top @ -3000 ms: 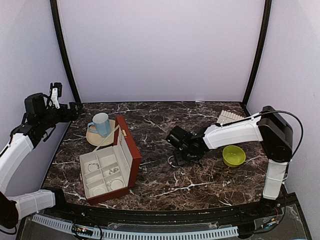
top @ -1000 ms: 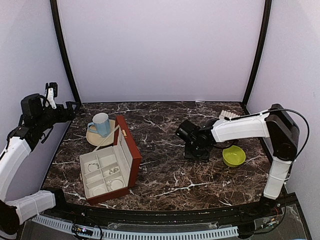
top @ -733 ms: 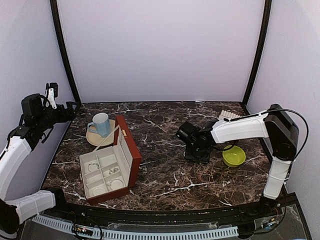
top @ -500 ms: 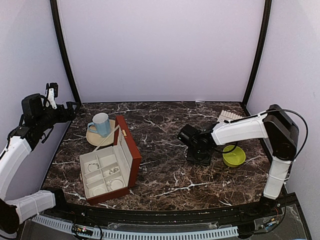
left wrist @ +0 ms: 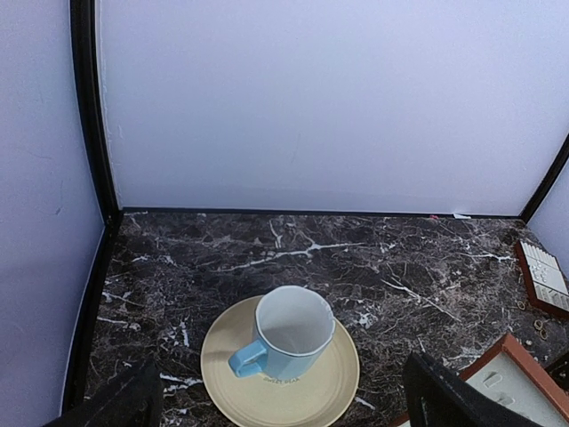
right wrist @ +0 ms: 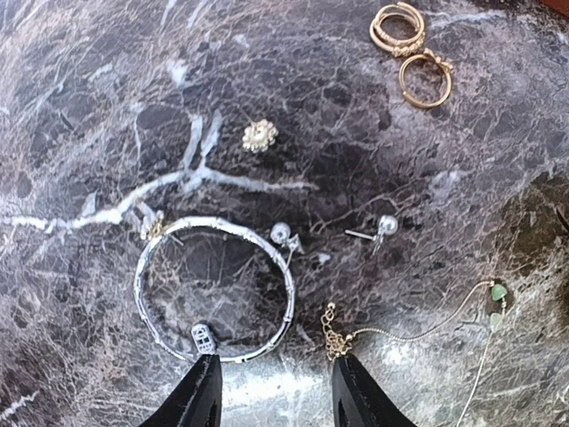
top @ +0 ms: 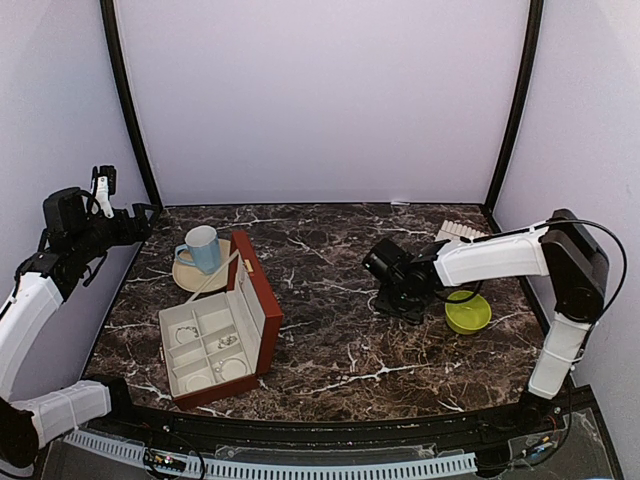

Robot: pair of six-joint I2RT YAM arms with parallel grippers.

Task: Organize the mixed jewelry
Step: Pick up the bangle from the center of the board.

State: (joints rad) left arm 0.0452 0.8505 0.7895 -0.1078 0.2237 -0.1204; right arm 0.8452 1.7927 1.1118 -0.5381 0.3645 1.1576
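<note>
right wrist view: the right tool [right wrist: 276, 396], fingers spread and empty, hangs just over a silver hoop bracelet [right wrist: 290, 294] lying on the marble counter [right wrist: 498, 178]; studs [right wrist: 387, 224], rings [right wrist: 432, 59] and a chain [right wrist: 333, 342] lie near it. left tool [left wrist: 280, 405] also spread.

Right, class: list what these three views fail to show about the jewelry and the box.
- Top view: the bracelet and its loose neighbours, hidden under the right gripper.
- Top view: pieces inside the box, too small to identify.
- Right wrist view: the chain, cut off at the bottom edge.
- Left wrist view: the box's inside, cut off at the bottom-right corner.
</note>
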